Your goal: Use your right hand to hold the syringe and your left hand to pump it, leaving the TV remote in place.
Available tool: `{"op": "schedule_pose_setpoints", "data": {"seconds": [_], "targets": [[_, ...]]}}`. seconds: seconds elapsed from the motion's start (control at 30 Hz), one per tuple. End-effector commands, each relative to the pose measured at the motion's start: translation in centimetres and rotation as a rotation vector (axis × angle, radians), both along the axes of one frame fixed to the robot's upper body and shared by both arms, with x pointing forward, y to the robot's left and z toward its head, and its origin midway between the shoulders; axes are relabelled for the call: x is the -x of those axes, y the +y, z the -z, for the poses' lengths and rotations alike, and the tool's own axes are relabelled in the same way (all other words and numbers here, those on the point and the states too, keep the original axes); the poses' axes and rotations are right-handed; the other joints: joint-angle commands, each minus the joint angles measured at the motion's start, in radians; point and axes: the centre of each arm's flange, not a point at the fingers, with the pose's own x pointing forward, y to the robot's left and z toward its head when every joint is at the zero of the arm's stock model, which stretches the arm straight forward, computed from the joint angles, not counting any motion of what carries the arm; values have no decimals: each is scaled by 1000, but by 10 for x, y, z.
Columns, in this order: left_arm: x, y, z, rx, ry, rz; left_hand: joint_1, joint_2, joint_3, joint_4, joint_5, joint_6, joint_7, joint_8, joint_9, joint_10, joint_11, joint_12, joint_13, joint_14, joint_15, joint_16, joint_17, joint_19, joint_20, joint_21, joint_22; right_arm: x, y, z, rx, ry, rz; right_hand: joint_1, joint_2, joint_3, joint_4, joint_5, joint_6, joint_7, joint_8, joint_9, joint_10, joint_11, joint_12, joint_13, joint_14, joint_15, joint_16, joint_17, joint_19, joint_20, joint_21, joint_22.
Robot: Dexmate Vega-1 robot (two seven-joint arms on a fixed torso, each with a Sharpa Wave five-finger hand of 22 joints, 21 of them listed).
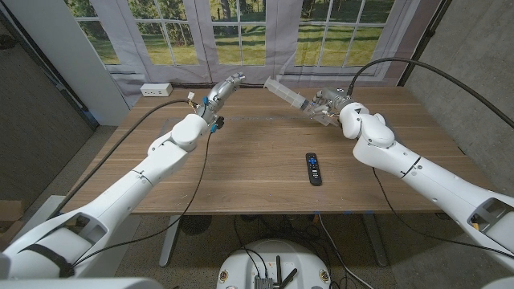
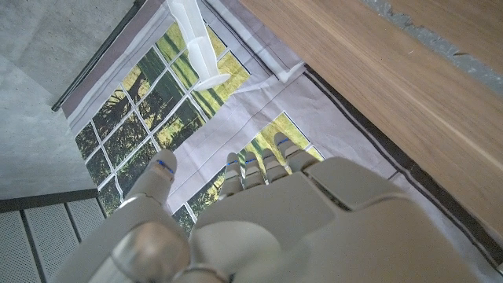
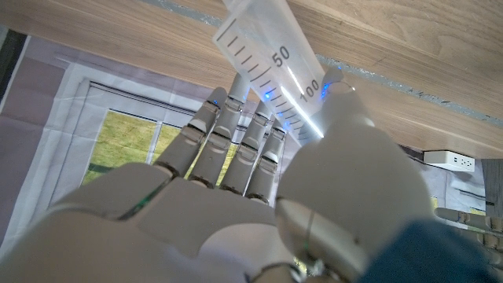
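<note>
TV remote [image 1: 312, 168] on wooden table [image 1: 257, 160]

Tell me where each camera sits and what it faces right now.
Head view: looks down over both arms at the wooden table, black TV remote.
Left wrist view: behind the left hand, facing the window and the clear plastic syringe.
Right wrist view: behind the right hand gripping that syringe.
All share the syringe.

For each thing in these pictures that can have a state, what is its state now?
syringe: held above the table, tilted, by the right hand.
right hand: grips the syringe barrel.
left hand: raised near the syringe's plunger end, fingers apart, holds nothing, not touching it.
TV remote: lies flat on the table, untouched.
power strip: lies at the table's far edge.
</note>
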Motion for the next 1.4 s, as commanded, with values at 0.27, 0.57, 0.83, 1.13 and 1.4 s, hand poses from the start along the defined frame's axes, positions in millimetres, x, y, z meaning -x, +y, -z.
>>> {"op": "schedule_pose_setpoints", "data": {"seconds": [0.27,0.57,0.83,1.13,1.4], "targets": [[1,-6,-29,-153,-58,-6,4,37,-13,-8,-3,-21,6,-4,2,-18,-2,-3,2,-22,-51,-2,1,-39,1,-7,2,0,4,9,-52,-22,-44,120,104,-7,2,5,77,-58,-2,13,42,-34,-6,4,13,-143,-14,6,14,-47,-5,5],[-4,-9,-32,-192,-43,10,2,35,-20,-13,-3,-29,11,-3,2,-25,3,-3,2,-27,-49,-1,0,-81,-3,-13,1,-1,6,13,-51,-27,-61,122,104,-10,3,5,80,-59,-4,14,44,-34,-10,5,13,-142,-20,9,12,-48,-7,5],[-10,-12,-31,-213,-20,29,-1,34,-27,-17,-3,-25,15,1,1,-26,2,-1,1,-28,-47,0,-1,-125,12,-15,2,0,6,12,-56,-40,-68,126,105,-12,2,6,81,-59,-6,14,47,-34,-12,8,15,-143,-23,12,10,-50,-8,5],[-15,-19,-28,-235,-18,46,-10,37,-37,-17,-2,-22,18,2,1,-28,4,0,1,-37,-49,0,-1,-208,3,-18,2,0,7,10,-62,-37,-70,125,107,-15,4,7,79,-59,-10,14,50,-34,-15,9,16,-143,-27,15,10,-51,-8,5],[-15,-24,-25,-243,-18,61,-14,42,-40,-16,-1,-33,10,-1,0,-42,-4,-2,0,-46,-58,-1,-1,-254,3,-14,2,-1,7,9,-63,-34,-70,123,109,-19,6,8,79,-58,-13,14,55,-34,-16,14,19,-143,-32,18,10,-51,-8,5]]}}
